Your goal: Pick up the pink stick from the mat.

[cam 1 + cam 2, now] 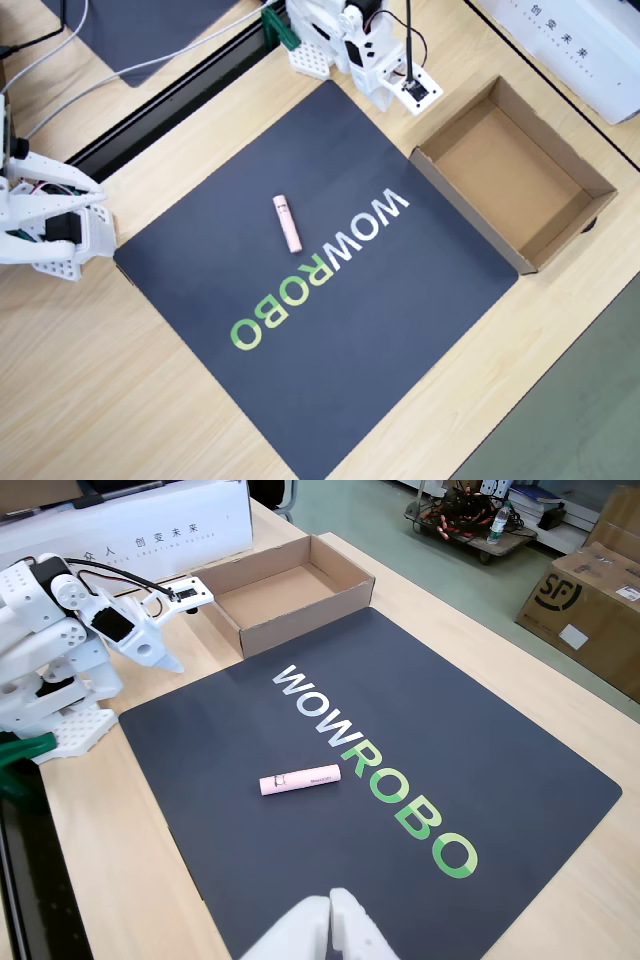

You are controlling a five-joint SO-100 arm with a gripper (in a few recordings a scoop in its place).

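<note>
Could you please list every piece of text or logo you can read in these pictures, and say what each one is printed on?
"WOWROBO": white and green letters on the mat.
"SF": logo on a brown carton on the floor, wrist view.
Chinese characters on the white box: too small to read.
Small print on the pink stick: too small to read.

Tabletop (120,400): pale wood-grain laminate, clean, evenly lit, soft shadows. Open cardboard box (285,590) at tabletop edge. White carton (130,525) with printed characters along rear edge. Plain dark mat (130,25) at upper corner in overhead view, grey cables (60,90) beside it. Floor (400,550): grey-green. Low cart (470,520) loaded with wiring on floor. Brown shipping carton (585,610) at right.
</note>
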